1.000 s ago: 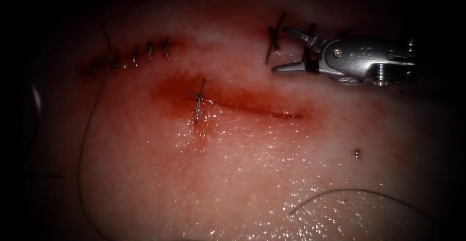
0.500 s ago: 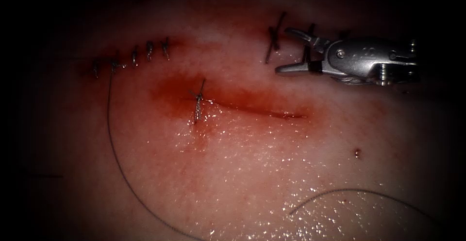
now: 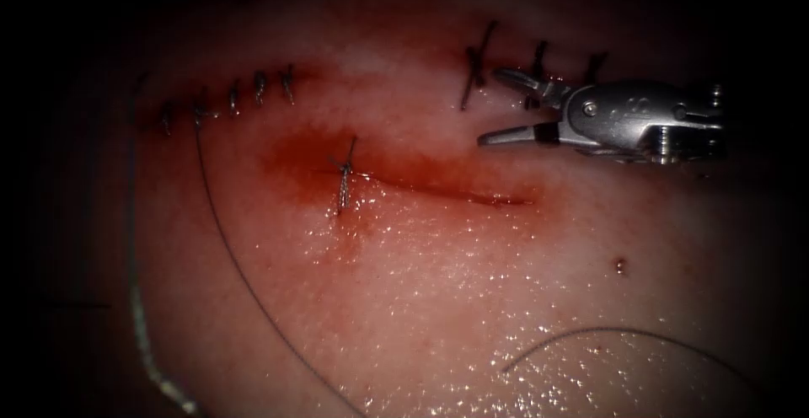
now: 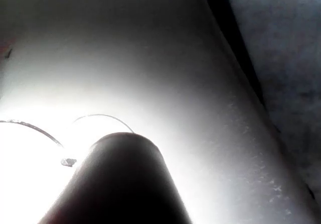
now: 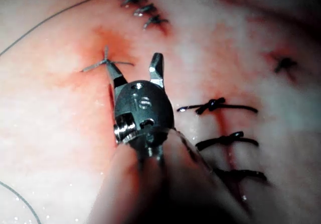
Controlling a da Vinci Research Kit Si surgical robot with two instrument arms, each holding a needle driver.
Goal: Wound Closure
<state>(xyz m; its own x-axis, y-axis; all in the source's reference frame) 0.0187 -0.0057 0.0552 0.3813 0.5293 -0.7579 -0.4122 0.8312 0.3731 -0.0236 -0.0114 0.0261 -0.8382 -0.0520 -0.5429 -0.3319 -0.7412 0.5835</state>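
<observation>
Currently the tissue (image 3: 472, 300) carries the open cut (image 3: 438, 189) as a slanted red line at frame centre, long axis left to lower right, with one stitch (image 3: 344, 178) at its left end. Right tool (image 3: 506, 106) sits upper right, just above the cut's right end, jaws spread and holding nothing, pointing left; it is the arm nearer the cut. Thread (image 3: 253, 292) trails from the stitched row (image 3: 227, 98) at upper left toward bottom centre; needle position and left tool's jaws cannot be told.
</observation>
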